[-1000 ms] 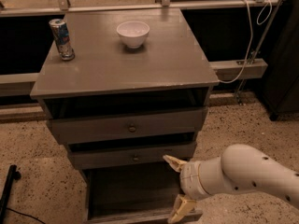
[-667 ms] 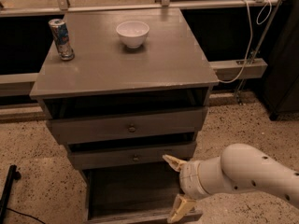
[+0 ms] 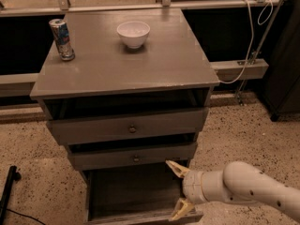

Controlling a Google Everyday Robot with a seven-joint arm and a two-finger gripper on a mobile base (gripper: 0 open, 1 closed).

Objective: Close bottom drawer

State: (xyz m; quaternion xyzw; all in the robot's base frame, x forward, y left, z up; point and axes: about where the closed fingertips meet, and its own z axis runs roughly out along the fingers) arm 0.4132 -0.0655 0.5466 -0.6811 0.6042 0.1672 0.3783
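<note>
The bottom drawer of the grey-brown cabinet is pulled far out, a deep plain box at the bottom of the view. Its low front panel runs along the picture's lower edge. My gripper is open, its tan fingertips spread one above the other. It sits at the drawer's right side, just above the front right corner. The white arm comes in from the lower right. The two drawers above, each with a round knob, stand slightly open.
On the cabinet top stand a drink can at the back left and a white bowl at the back middle. A white cable hangs at the right. A black object lies on the speckled floor at the left.
</note>
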